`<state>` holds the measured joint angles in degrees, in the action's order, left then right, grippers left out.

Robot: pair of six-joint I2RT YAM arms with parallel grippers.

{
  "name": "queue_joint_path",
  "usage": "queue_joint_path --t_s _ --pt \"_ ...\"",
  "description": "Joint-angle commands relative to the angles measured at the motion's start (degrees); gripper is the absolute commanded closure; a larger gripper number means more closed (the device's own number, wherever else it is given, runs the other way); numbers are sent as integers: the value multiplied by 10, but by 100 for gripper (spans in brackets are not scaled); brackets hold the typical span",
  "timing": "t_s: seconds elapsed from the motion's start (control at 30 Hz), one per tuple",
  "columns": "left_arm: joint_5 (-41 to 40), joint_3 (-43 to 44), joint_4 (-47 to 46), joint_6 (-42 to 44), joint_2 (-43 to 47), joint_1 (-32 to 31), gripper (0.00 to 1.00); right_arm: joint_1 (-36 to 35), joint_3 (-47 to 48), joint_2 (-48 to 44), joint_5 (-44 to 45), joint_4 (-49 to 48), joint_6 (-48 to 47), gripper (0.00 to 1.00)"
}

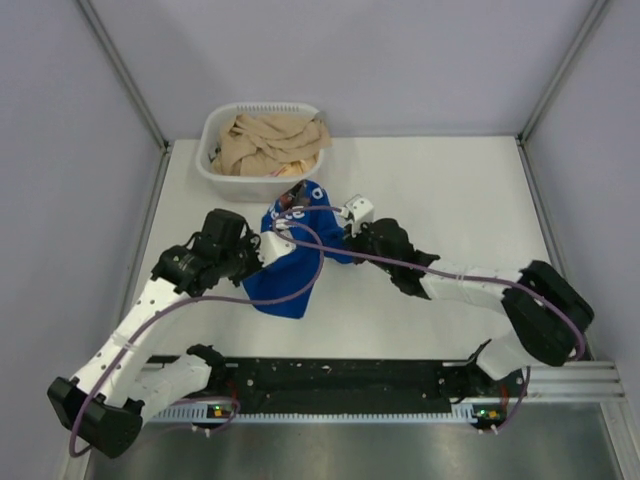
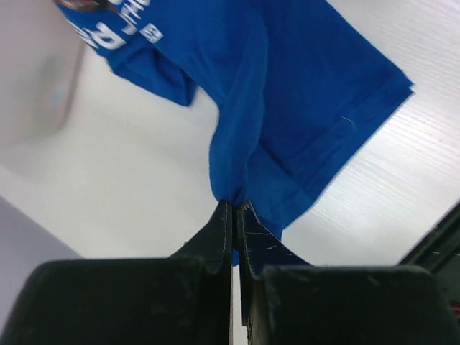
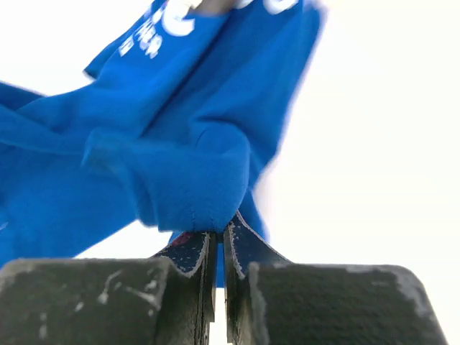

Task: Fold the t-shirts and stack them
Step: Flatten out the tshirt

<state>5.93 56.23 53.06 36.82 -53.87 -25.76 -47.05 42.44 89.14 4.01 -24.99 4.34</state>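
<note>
Cloth bunches between us. Our left gripper (image 2: 234,208) and right gripper (image 3: 219,233) each clamp the royal-blue t-shirt (image 1: 292,270), held mid-table just near of the white laundry basket (image 1: 240,186) — likely to pull it flat for folding.

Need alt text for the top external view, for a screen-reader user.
Two robot arms hold a crumpled blue t-shirt between them over a white table, with the left claw and right claw each shut on its cloth. Behind it sits a white laundry basket holding beige clothes.
</note>
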Motion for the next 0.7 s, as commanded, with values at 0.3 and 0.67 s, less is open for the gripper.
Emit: queue_joint_path --t_s 0.3,0.67 --pt "-152 390 -42 -22 -65 84 100 203 237 -377 158 289 -185 100" --pt "-122 498 -16 -16 -46 84 100 202 512 -398 127 469 -261 100"
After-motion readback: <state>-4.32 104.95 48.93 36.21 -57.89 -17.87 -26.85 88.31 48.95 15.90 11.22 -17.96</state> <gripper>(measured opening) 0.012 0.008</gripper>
